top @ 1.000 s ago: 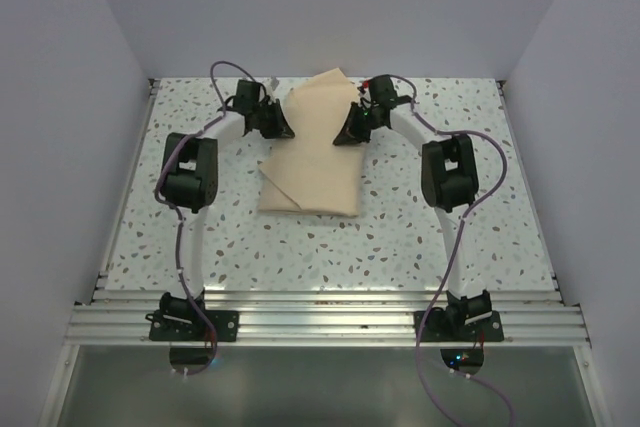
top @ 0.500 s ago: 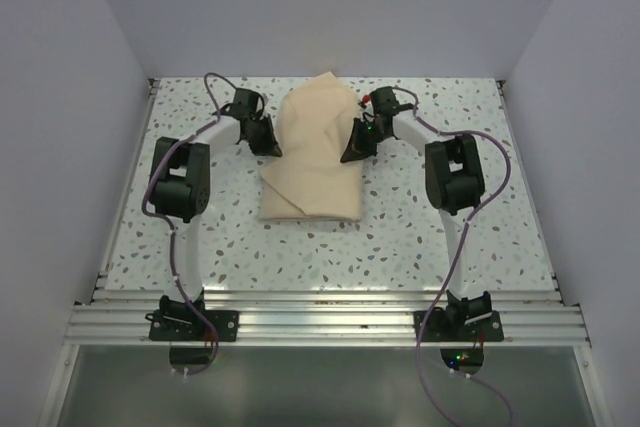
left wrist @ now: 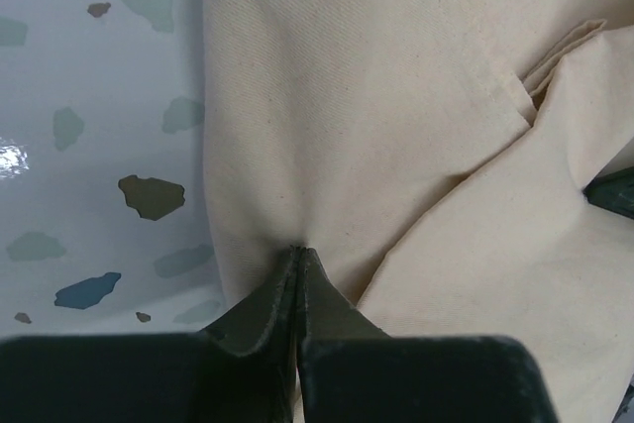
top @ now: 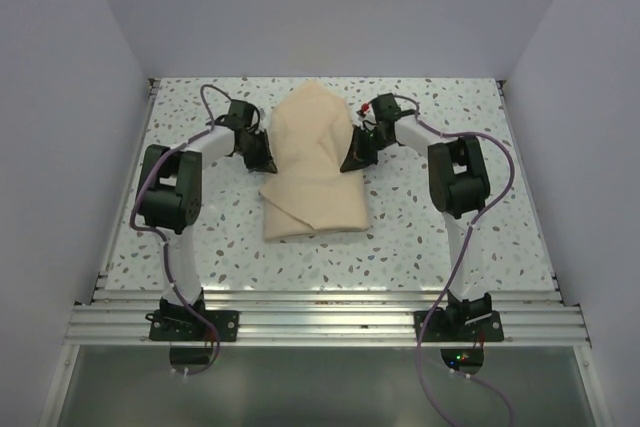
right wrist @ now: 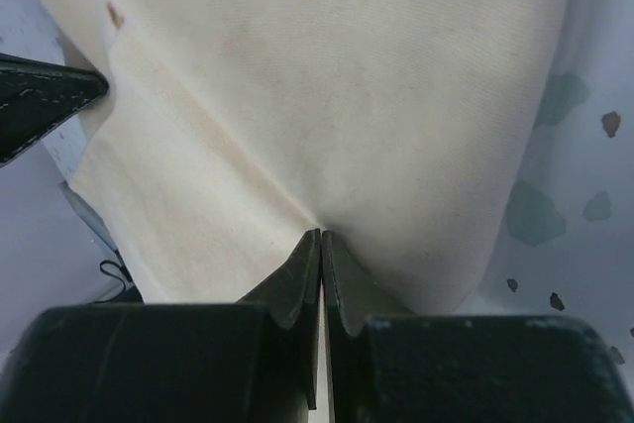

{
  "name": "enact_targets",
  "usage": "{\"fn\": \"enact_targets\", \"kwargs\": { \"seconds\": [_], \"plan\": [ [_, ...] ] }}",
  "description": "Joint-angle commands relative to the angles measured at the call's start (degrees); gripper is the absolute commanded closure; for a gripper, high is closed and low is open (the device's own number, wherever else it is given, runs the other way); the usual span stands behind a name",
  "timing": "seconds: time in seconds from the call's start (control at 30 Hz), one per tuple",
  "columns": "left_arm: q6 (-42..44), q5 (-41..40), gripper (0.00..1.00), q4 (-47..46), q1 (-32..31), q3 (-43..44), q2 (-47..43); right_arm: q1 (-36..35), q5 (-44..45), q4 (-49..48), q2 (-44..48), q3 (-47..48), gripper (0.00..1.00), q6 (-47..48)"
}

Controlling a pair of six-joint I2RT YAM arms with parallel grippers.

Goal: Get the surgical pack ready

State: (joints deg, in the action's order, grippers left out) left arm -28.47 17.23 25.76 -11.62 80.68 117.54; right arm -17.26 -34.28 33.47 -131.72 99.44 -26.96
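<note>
Cloth [top: 312, 177] filling the table [top: 440, 237] middle, left gripper [top: 266, 163] blocking its 9 o'clock edge, right gripper [top: 347, 165] its 3 o'clock, 6 o'clock side lying open.

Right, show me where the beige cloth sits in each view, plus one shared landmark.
Top external: beige cloth mid-table, between left claw and right claw.
Left wrist: cloth fills centre and right, pinched at the claw tips.
Right wrist: cloth fills most of the frame, pinched at the claw tips.
Shared landmark: speckled tabletop.

Closed right end effector [right wrist: 320, 237] pinches beige cloth [right wrist: 347, 76].
</note>
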Motion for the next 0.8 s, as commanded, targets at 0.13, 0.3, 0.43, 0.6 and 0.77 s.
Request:
{"fn": "enact_targets", "kwargs": {
  "seconds": [0.13, 0.3, 0.43, 0.6, 0.77],
  "plan": [
    [3.95, 2.62, 0.80, 2.46, 0.89, 8.16, -1.61, 0.91, -8.33, -8.73, 2.17, 7.17, 0.93, -6.42],
    [2.28, 6.41, 0.76, 0.34, 1.86, 12.20, 1.72, 1.52, -9.84, -8.35, -5.27, 14.54, 0.90, -10.30],
    [0.35, 8.34, 0.76, -0.09, 3.96, 11.87, 6.20, 2.22, -11.33, -12.98, -9.16, 14.83, 0.90, -14.16],
    [-0.10, 11.59, 0.77, -2.03, 6.87, 11.59, 11.73, 3.98, -12.12, -16.68, -14.08, 14.55, 0.90, -17.16],
    [0.61, 15.62, 0.76, -3.59, 7.66, 14.15, 13.07, 4.86, -11.95, -12.12, -18.22, 20.70, 0.91, -14.27]
  ]
}}
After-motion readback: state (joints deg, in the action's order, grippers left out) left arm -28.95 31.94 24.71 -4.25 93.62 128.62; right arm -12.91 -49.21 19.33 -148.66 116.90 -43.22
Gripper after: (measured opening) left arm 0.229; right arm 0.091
